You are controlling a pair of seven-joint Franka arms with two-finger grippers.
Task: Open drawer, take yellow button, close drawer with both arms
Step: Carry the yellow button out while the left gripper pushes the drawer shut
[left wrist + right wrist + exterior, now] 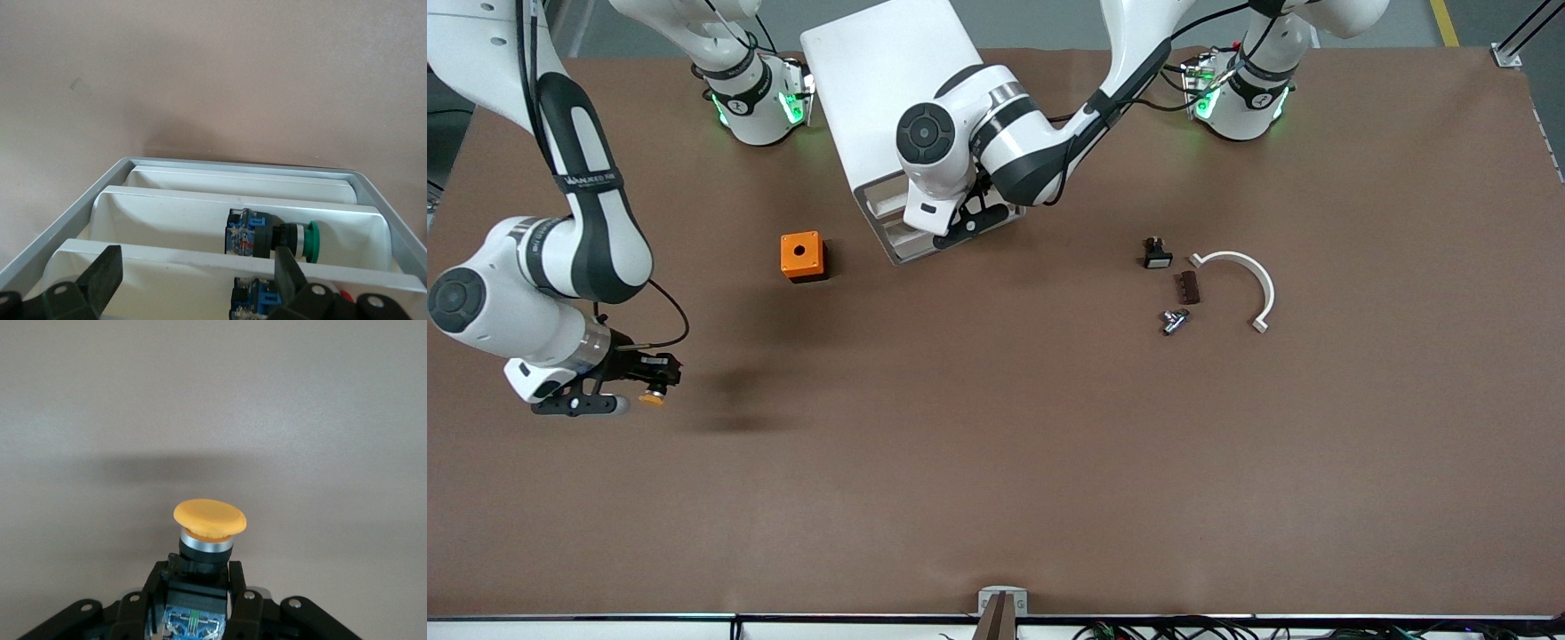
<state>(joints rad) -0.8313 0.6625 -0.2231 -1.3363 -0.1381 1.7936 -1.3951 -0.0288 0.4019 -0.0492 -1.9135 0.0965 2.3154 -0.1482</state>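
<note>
The white cabinet (880,80) stands near the robots' bases, and its drawers (891,222) face the front camera. My left gripper (971,222) is at the drawer fronts. In the left wrist view it (197,260) is open, and its fingers (101,277) are side by side along the front wall of an upper drawer (167,267). I cannot tell whether that is the uppermost drawer. My right gripper (660,380) is up over the table toward the right arm's end, shut on the button (653,398). In the right wrist view (193,587) the orange cap (210,519) sticks out past the fingers.
A green-capped button (273,239) lies in a lower drawer, and another blue-bodied part (257,300) in the drawer at my left fingers. An orange cube with a hole (801,255) sits beside the cabinet. A black part (1156,255), a brown piece (1187,287), a metal part (1174,320) and a white curved piece (1264,276) lie toward the left arm's end.
</note>
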